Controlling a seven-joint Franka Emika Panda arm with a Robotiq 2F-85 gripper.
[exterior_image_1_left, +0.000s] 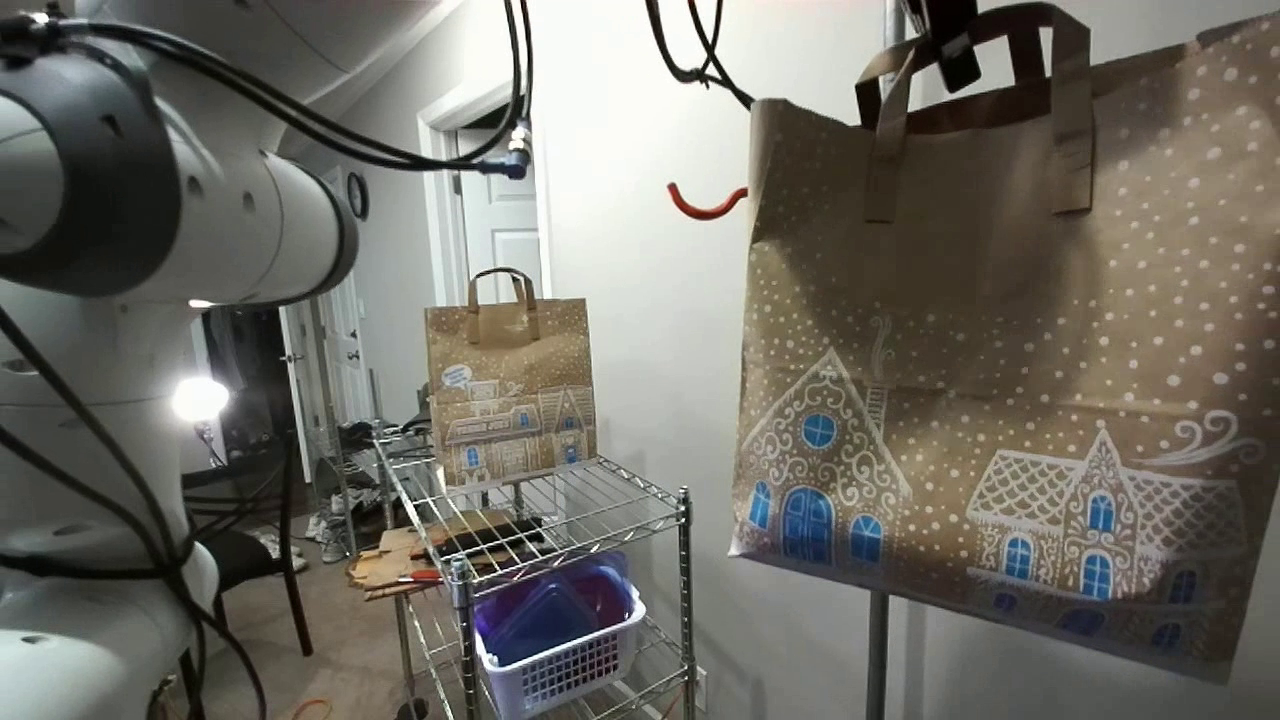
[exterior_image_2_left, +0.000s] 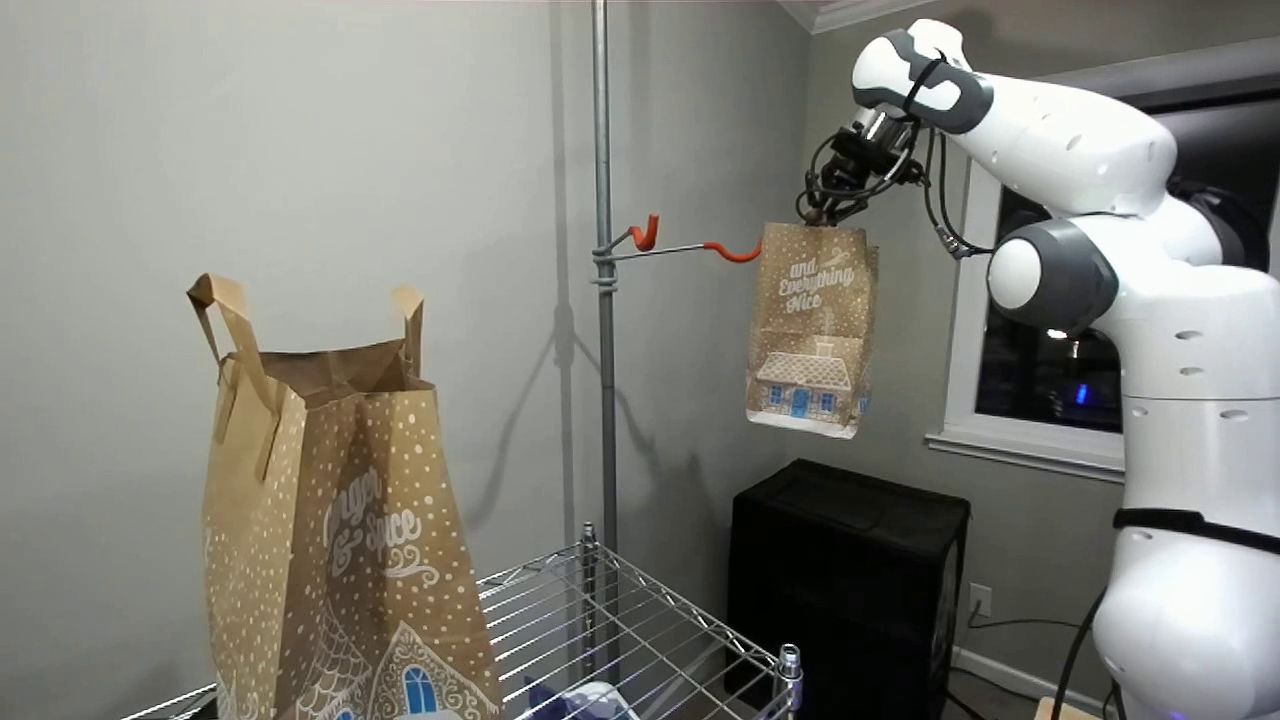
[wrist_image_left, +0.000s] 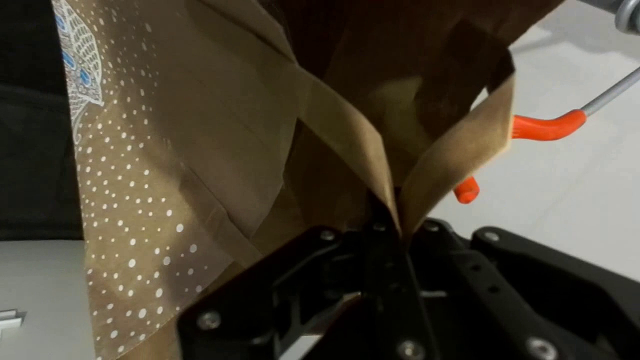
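Note:
My gripper (exterior_image_2_left: 828, 208) is shut on the handles (wrist_image_left: 452, 155) of a brown paper bag with white dots and printed houses. This bag (exterior_image_1_left: 960, 330) hangs upright in the air in both exterior views (exterior_image_2_left: 805, 330). In the wrist view the handles meet between the black fingers (wrist_image_left: 400, 232), and the bag's open top (wrist_image_left: 350, 50) shows beyond them. A red-tipped hook (exterior_image_2_left: 732, 252) on a metal pole is close beside the bag; its end is partly hidden by the bag, and I cannot tell if they touch. Another red hook tip (exterior_image_2_left: 646, 234) is further along.
A second brown bag (exterior_image_1_left: 515, 400) stands on a wire shelf (exterior_image_1_left: 625, 495); it shows large in an exterior view (exterior_image_2_left: 350, 540). A white basket (exterior_image_1_left: 565, 675) sits on the lower shelf. The pole (exterior_image_2_left: 604, 400) stands by the wall. A black box (exterior_image_2_left: 840, 560) stands below the held bag.

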